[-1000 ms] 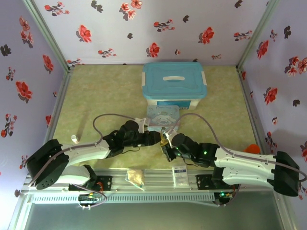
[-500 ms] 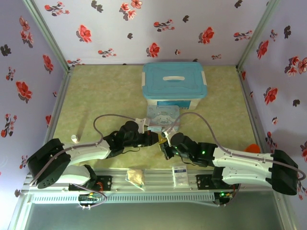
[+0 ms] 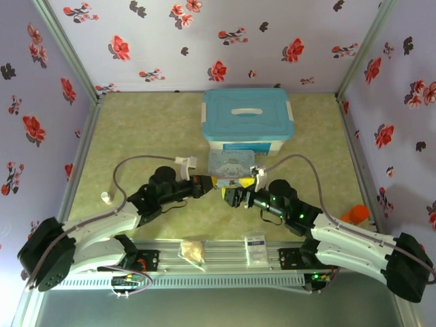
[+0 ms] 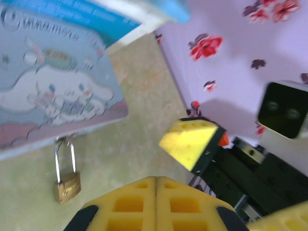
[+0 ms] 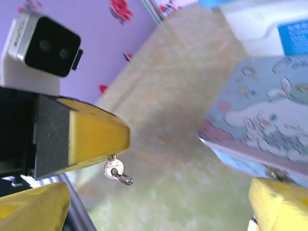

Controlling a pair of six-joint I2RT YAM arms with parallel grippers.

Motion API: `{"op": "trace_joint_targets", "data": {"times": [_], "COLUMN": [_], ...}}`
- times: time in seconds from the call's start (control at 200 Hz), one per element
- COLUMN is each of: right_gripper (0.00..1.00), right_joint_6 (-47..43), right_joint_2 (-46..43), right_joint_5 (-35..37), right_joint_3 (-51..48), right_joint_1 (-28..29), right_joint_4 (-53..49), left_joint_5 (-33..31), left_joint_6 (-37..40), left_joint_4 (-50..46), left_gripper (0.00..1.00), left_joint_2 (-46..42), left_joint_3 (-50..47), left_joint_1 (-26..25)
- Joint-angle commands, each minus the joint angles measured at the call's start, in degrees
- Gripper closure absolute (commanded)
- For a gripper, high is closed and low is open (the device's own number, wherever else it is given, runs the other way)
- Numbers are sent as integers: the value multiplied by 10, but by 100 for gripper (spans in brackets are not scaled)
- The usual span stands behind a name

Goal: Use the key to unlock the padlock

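The small brass padlock (image 4: 67, 186) hangs by its thin silvery shackle from the near edge of the cartoon tin (image 4: 53, 96) and rests on the green mat. My left gripper (image 4: 155, 192) is shut, its yellow fingers pressed together. In the right wrist view the key (image 5: 114, 169) with its little ring dangles from the tip of the left gripper (image 5: 115, 139). My right gripper (image 5: 156, 204) is open with nothing between its fingers. Seen from above, the left gripper (image 3: 212, 182) and the right gripper (image 3: 229, 195) stand close together just in front of the tin (image 3: 231, 165).
A blue-lidded storage box (image 3: 247, 122) stands right behind the tin. An orange object (image 3: 354, 214) lies at the right wall and a small white piece (image 3: 105, 197) at the left. Two packets (image 3: 193, 251) sit on the front rail. Flowered walls close in three sides.
The right gripper's jaws have opened and the left gripper's have shut. The left gripper has drawn back to the left and both grippers have moved a little toward the tin.
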Motion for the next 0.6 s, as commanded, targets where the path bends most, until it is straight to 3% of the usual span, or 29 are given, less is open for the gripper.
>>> {"op": "trace_joint_targets", "data": {"times": [0.0,0.17,0.42,0.595], "right_gripper": [7,15,41,51], "right_joint_6": [47,50,63,62], "right_joint_2": [23,55,115,133], "right_joint_5": [-123,-169,-211,-212], "right_joint_3": [-1,5,14,11], "right_joint_1": [-17,-18,-19,-21], "right_joint_4": [151,220,314,338], "left_joint_5": [16,32,41,46], "left_joint_6": [72,86,49,38], "left_joint_4": [3,21,85,107], "left_gripper": [100,100,100,100], "left_joint_2": [-43,-72,-64,-56], "left_joint_3": [12,14,12,13], "left_joint_1": [7,9,9,8]}}
